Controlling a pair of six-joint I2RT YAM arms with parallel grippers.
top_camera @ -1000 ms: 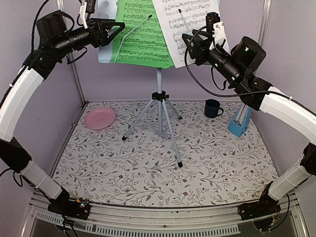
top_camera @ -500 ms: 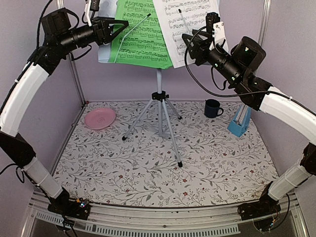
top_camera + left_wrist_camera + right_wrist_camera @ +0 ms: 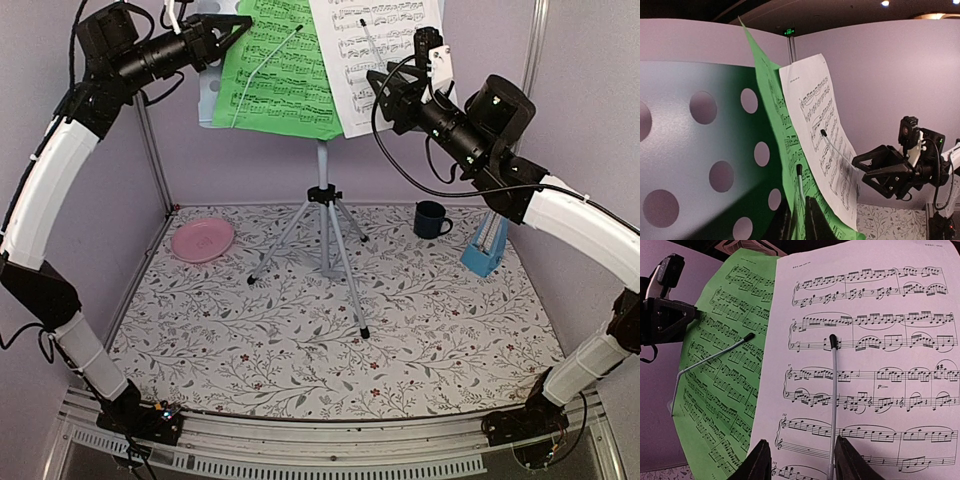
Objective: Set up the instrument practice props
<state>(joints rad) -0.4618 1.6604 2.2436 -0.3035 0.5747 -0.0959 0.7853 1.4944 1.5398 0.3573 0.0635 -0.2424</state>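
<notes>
The music stand (image 3: pixel 322 160) stands upright toward the far edge of the worktop (image 3: pixel 300 340). Its white page (image 3: pixel 348 95) overlaps the green page (image 3: pixel 275 90), each under 1 wire retainer (image 3: pixel 833 390), likely so neither slips. The right hand (image 3: pixel 383 90) is about half open before the white page. The left hand (image 3: pixel 238 24) shows only a slit between its fingers at the green page's upper left edge; grip unclear. The metronome (image 3: pixel 485 250) sits near the right edge. The worktop is floral-printed, the walls (image 3: pixel 400 170) lilac.
</notes>
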